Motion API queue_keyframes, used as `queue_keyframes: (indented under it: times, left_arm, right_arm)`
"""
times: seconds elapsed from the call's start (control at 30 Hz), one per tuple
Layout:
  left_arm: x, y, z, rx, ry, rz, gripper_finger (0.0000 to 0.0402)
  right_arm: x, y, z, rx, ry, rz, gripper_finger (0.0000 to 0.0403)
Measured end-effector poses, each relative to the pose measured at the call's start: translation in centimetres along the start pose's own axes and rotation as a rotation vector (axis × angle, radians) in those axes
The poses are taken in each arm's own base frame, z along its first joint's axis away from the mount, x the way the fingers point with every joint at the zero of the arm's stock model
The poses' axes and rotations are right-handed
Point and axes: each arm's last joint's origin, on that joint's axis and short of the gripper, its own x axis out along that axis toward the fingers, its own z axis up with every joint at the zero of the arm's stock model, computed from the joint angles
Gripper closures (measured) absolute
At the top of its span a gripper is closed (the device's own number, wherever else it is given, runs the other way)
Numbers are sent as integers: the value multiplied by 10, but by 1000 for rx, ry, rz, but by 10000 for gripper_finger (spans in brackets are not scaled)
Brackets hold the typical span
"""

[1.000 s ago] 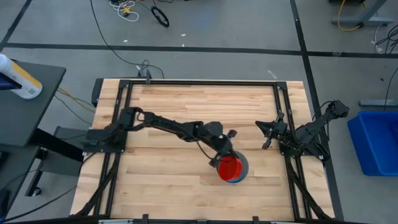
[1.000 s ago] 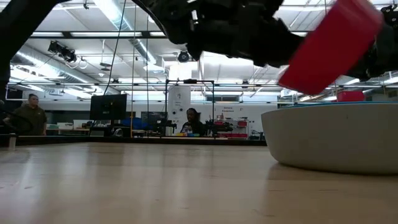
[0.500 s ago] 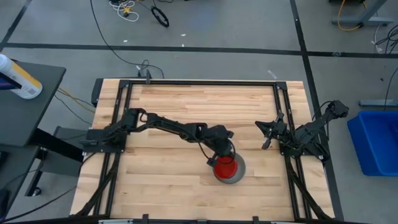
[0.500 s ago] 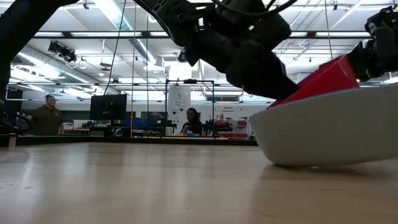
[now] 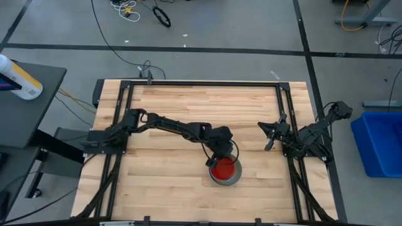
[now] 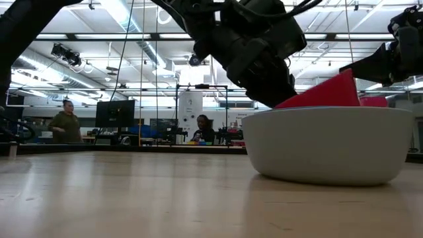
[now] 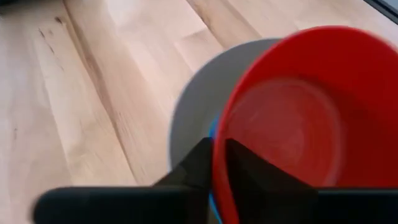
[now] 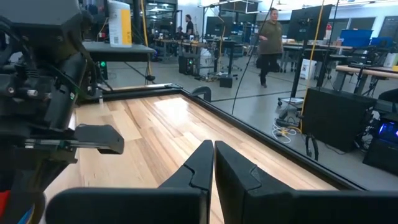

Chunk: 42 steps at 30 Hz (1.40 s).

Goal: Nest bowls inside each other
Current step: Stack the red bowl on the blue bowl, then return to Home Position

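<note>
A red bowl (image 5: pixel 224 168) sits tilted inside the larger pale grey bowl (image 5: pixel 236 179), right of the table's middle and toward its near edge. My left gripper (image 5: pixel 217 159) is shut on the red bowl at its left side. In the low view the red bowl (image 6: pixel 324 96) rises slanting above the grey bowl's rim (image 6: pixel 330 112). In the left wrist view a thin blue rim (image 7: pixel 212 200) shows under the red bowl (image 7: pixel 298 124). My right gripper (image 5: pixel 267 135) waits shut at the table's right side, touching nothing. My left gripper pinches the red bowl's rim (image 7: pixel 219 163) on the side toward the table's left, one finger inside the bowl (image 7: pixel 245 168) and one outside (image 7: pixel 198 163). The fingers slant down from the table's left and far side. The bowl is tilted, its lower part inside the grey bowl.
Black rails (image 5: pixel 119 144) run along the table's left and right sides, with the arm bases. Bare wood lies left of and beyond the bowls. A blue bin (image 5: pixel 380 141) stands off the table's right. People move in the room beyond (image 6: pixel 66 122).
My left gripper has tipped downward and sunk a little, lowering the red bowl from above the grey bowl into it; the red bowl now lies less steeply. The grey bowl has slid toward the table's left.
</note>
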Motion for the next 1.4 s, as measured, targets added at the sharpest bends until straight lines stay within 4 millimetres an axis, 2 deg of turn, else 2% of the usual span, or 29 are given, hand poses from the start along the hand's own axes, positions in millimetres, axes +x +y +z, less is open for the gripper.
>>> queue_keyframes:
  times: [0.27,0.43,0.87,0.97,1.23,1.4]
  left_arm:
    - [-4,-3,5,-43,69,18,204]
    - [-4,-6,0,-58,127,22,154]
    - [-12,-14,-20,-118,390,-27,145]
    - [-20,-13,-12,-115,430,-14,145]
    - [-36,-10,30,-67,337,15,143]
    - [-44,-9,41,-31,303,42,145]
  right_arm:
    - [0,0,0,5,1,0,378]
    - [0,0,0,4,1,0,379]
    - [0,0,0,7,0,0,378]
    - [0,0,0,7,0,0,379]
    - [0,0,0,7,0,1,378]
    - [0,0,0,3,2,1,378]
